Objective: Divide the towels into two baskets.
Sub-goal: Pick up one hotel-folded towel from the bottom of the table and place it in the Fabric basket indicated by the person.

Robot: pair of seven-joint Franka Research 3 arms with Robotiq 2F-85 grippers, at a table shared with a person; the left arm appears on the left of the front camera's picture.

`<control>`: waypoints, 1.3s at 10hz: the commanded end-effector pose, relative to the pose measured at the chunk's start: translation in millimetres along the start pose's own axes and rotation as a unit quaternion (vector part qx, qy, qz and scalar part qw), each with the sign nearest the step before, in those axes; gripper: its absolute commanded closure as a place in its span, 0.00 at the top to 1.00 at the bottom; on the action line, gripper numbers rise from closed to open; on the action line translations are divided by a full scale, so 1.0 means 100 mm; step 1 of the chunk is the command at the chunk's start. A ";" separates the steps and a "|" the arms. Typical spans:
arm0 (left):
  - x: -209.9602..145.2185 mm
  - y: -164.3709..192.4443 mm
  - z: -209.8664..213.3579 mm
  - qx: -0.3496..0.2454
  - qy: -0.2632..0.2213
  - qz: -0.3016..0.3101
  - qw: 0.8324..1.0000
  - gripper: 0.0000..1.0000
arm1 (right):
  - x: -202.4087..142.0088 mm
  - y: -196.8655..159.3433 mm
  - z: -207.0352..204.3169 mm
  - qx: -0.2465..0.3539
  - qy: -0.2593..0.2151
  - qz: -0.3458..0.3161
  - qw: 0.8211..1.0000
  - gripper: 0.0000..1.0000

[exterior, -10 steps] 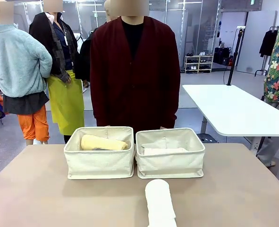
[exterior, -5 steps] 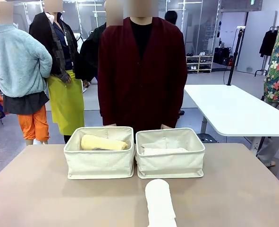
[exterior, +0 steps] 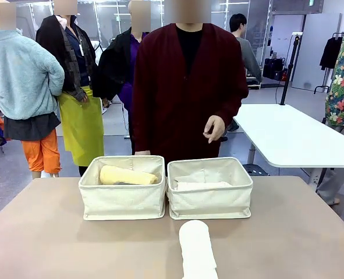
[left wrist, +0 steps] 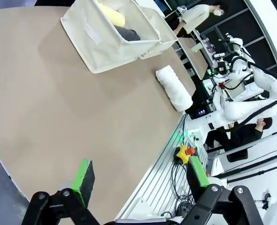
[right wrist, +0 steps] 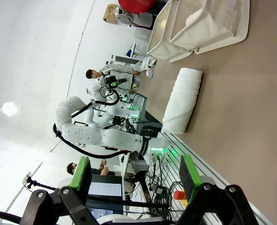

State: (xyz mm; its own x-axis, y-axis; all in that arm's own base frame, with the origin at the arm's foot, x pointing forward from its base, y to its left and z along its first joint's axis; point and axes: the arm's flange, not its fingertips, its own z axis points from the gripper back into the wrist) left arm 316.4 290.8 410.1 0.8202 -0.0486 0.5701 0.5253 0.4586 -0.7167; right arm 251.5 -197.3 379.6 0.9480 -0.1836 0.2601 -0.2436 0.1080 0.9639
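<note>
Two cream baskets stand side by side at the table's far side. The left basket holds a pale yellow towel lying over a dark grey towel. A pale rolled towel lies in the right basket. A white towel rests on the table in front of the right basket, near the front edge. My left gripper is open and holds nothing, well back from the left basket and the white towel. My right gripper is open too, off the table's edge, short of the white towel.
A person in a dark red cardigan stands right behind the baskets with one hand raised at waist height. The brown table has free room left and right of the white towel. A white table stands at the back right.
The person has shifted to the right behind the baskets and lifted one hand up from behind the right basket. The towels, baskets and right gripper have not moved, but the left gripper has shifted a little.
</note>
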 end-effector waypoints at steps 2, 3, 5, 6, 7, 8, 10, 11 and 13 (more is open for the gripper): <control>-0.04 -0.05 -0.01 -0.003 -0.005 -0.001 1.000 1.00 | 0.00 0.05 0.00 -0.002 0.002 -0.005 1.000 0.95; -0.04 -0.05 -0.01 -0.003 -0.005 -0.001 1.000 1.00 | 0.00 0.05 0.00 -0.002 0.002 -0.005 1.000 0.95; -0.04 -0.05 -0.01 -0.003 -0.005 -0.001 1.000 1.00 | 0.00 0.00 0.00 0.000 0.000 0.000 1.000 0.95; -0.04 -0.05 -0.01 -0.003 -0.005 -0.001 1.000 1.00 | 0.16 0.11 -0.33 -0.027 0.042 -0.005 0.999 0.95; -0.04 -0.05 -0.01 -0.003 -0.005 -0.001 1.000 1.00 | 0.29 0.21 -0.67 -0.081 0.078 -0.020 0.993 0.95; -0.04 -0.05 -0.01 -0.003 -0.005 -0.001 1.000 1.00 | 0.37 0.37 -1.05 -0.126 0.116 -0.043 0.984 0.95; -0.04 -0.05 -0.01 -0.003 -0.005 -0.001 1.000 1.00 | 0.33 0.52 -1.75 -0.205 0.170 -0.067 0.961 0.95; -0.04 -0.05 -0.01 -0.003 -0.005 -0.001 1.000 1.00 | 0.31 0.51 -2.07 -0.237 0.179 -0.086 0.951 0.95; -0.04 -0.05 -0.01 -0.003 -0.005 -0.001 1.000 1.00 | 0.25 0.47 -2.65 -0.285 0.151 -0.116 0.939 0.95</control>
State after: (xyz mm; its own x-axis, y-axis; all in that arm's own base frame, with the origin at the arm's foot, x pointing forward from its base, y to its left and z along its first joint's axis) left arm 315.5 290.3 408.8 0.8215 -0.0462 0.5683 0.5231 0.4575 -0.7190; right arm 332.3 36.6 434.6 0.9971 0.0699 -0.0302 -0.0176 0.5972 0.8019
